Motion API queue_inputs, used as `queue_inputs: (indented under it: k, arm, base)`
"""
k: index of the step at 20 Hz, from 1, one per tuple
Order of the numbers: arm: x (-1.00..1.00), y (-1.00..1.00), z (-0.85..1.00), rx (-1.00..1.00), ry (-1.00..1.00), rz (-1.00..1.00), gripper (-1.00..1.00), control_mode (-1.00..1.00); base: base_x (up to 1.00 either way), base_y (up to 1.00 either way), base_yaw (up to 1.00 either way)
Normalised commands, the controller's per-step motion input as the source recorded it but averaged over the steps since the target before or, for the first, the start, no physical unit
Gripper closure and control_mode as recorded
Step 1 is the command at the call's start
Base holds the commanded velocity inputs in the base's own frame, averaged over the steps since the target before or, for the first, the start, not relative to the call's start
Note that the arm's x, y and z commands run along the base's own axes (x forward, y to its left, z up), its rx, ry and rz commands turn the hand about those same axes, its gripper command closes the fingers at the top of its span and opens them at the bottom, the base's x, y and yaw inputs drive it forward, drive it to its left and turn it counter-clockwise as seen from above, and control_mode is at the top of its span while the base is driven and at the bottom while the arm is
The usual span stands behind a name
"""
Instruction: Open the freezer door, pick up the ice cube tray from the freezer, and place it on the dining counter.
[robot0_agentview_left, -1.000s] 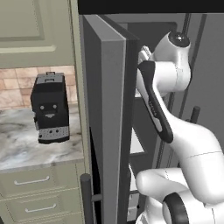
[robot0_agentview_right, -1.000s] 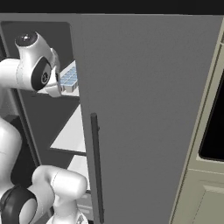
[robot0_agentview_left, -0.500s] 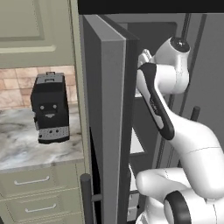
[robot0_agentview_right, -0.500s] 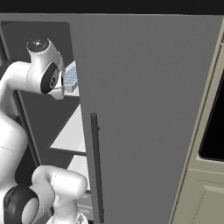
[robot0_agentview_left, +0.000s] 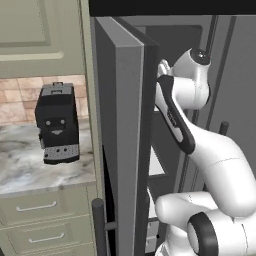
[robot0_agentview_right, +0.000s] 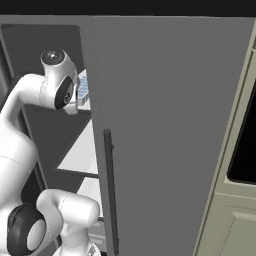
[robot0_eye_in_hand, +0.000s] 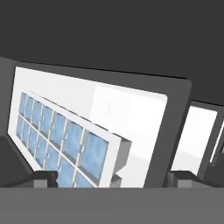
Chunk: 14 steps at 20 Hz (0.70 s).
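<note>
Freezer door (robot0_agentview_left: 127, 150) swung open at centre frame, ice cube tray (robot0_eye_in_hand: 65, 146) lower left on a white shelf (robot0_eye_in_hand: 131, 118) (hand view), gripper (robot0_eye_in_hand: 109, 179) fingers spread wide, holding nothing.

A black coffee machine (robot0_agentview_left: 56, 124) stands on a marble worktop (robot0_agentview_left: 30, 172) above 2 pale green drawers (robot0_agentview_left: 42, 220), brick tiles (robot0_agentview_left: 20, 97) behind
</note>
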Motion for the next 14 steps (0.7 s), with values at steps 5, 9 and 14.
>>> queue_inputs:
  k: [5, 9, 14]
  arm:
    - [0.33, 0.00, 0.00, 0.02, 0.02, 0.00, -1.00, -1.00]
    - [0.24, 0.00, 0.00, 0.00, 0.05, 0.00, -1.00, -1.00]
    - [0.23, 0.04, -0.01, 0.00, 0.06, 0.00, -1.00, -1.00]
  base:
    - [0.00, 0.00, 0.00]
    - [0.00, 0.00, 0.00]
    - [0.00, 0.00, 0.00]
